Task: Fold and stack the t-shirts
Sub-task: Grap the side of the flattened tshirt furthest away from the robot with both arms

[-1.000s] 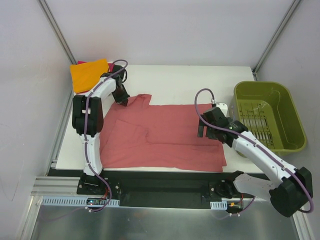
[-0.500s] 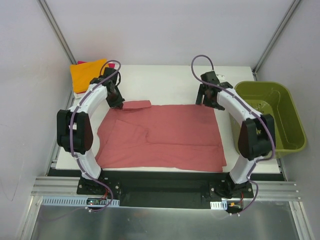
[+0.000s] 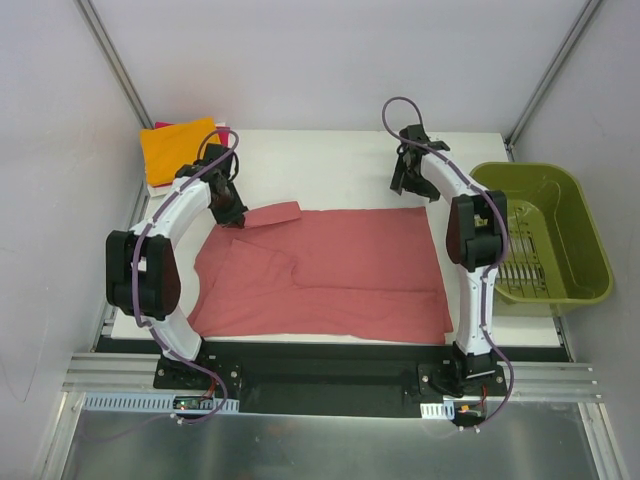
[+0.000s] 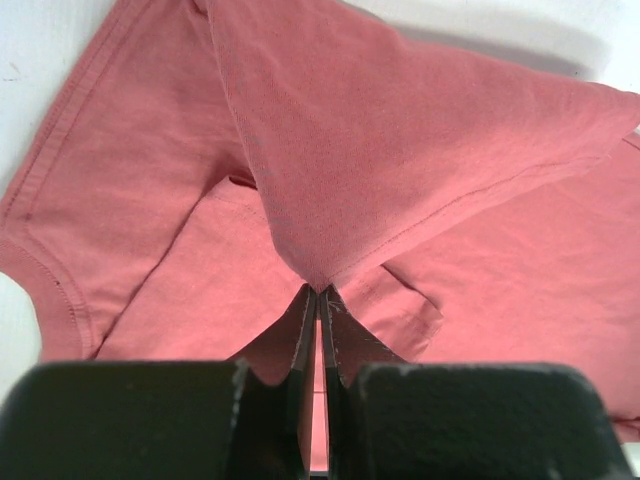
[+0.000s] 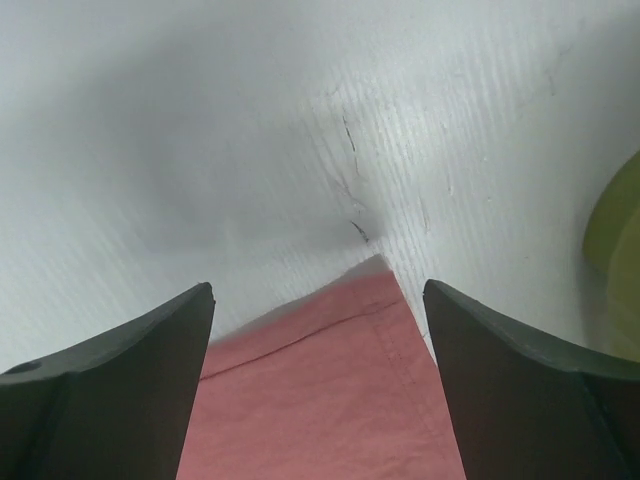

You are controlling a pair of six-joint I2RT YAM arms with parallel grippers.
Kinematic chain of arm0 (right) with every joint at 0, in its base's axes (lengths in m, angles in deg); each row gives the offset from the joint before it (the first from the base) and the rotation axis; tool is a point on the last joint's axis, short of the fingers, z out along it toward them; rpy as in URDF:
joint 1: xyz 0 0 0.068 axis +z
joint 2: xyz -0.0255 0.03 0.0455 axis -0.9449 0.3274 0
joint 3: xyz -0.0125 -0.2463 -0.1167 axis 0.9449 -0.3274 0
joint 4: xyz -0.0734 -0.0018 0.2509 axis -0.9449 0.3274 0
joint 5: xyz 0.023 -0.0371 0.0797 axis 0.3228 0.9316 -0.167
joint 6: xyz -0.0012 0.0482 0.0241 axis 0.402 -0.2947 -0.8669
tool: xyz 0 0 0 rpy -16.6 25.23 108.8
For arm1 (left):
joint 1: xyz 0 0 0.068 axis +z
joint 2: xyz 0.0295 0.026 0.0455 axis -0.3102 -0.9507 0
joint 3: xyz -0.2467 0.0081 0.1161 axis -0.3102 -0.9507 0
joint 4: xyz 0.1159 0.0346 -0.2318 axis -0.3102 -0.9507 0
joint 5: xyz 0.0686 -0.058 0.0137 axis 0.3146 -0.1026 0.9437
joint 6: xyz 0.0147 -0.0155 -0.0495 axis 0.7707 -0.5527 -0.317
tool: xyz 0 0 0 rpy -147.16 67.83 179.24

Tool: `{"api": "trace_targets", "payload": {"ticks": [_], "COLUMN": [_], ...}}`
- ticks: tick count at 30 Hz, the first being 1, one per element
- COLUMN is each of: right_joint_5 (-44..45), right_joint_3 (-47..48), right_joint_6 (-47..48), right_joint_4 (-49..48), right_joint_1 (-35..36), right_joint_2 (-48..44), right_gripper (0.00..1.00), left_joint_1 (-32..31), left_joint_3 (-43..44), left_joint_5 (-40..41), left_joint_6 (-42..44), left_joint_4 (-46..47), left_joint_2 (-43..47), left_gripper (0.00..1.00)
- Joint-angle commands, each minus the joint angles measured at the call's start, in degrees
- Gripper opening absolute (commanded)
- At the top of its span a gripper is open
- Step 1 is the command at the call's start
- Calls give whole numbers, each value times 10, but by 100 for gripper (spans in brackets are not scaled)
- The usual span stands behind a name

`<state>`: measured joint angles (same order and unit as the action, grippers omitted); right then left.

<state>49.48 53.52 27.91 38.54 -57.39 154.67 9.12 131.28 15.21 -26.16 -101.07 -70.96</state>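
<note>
The dusty salmon-red t-shirt (image 3: 340, 265) lies spread on the white table (image 3: 330, 165). My left gripper (image 3: 234, 214) is at its far left sleeve and is shut on a pinch of the red cloth, which rises in a tent from the closed jaws in the left wrist view (image 4: 318, 292). My right gripper (image 3: 401, 187) is open just above the shirt's far right corner (image 5: 340, 370), with the hem corner between the spread fingers (image 5: 318, 290). A folded orange shirt (image 3: 178, 148) lies at the far left corner on a magenta one (image 3: 162, 126).
The olive-green plastic basket (image 3: 575, 215) stands on the table's right side, next to my right arm. Grey walls and metal posts close in the back and sides. The arm bases sit on a black rail at the near edge.
My right arm has swung from the shirt's near right part to its far right corner. My left gripper kept its hold and the far left sleeve is now lifted higher.
</note>
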Motion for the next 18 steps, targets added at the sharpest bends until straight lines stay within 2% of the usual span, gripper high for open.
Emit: {"api": "trace_targets", "payload": {"ticks": [1, 4, 9, 13, 18], "right_joint_5": [-14, -24, -24, -28, -22], "right_joint_3": [29, 24, 6, -15, -55], "right_joint_6": [4, 0, -3, -6, -12], "right_joint_4": [29, 32, 30, 23, 8], "right_joint_1": [-12, -20, -22, -22, -22], "right_joint_2": [23, 33, 32, 22, -10], "right_gripper": [85, 75, 66, 53, 46], "left_joint_1": [0, 0, 0, 0, 0], "left_joint_3": [-11, -14, -18, -21, -27], "left_joint_5": [-14, -15, -19, -26, -25], "left_joint_6": [-10, -13, -13, -16, -19], "left_joint_4": [-7, -8, -7, -7, -8], "left_joint_2": [34, 40, 48, 59, 78], "left_gripper": [0, 0, 0, 0, 0]}}
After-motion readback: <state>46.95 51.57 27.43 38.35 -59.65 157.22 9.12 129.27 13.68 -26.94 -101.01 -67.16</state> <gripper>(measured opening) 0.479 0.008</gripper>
